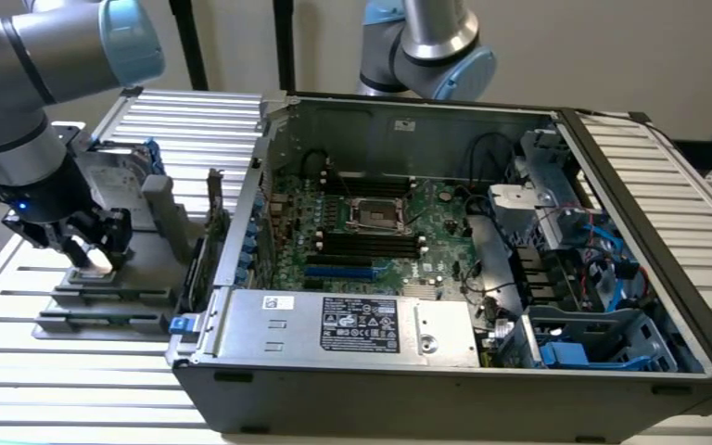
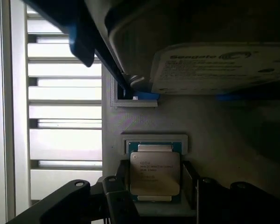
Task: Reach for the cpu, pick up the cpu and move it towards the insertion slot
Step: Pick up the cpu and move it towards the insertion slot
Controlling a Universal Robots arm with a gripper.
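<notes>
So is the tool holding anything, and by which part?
Cannot tell. The tool straddles the silvery-white square cpu across two opposite edges; it sits in a grey holder.

The brand name "Seagate" can be read on the hard drive label; the finer print around it is too small to read. The cpu has several lines of print on its metal top, none legible.

In the exterior view, the power supply sits at the six o'clock edge of the computer case. It bears a black label with white print and small logos, all unreadable. At about nine o'clock of that label is a white sticker whose marks cannot be made out. A pale sticker on the case's twelve o'clock wall is likewise illegible.
</notes>
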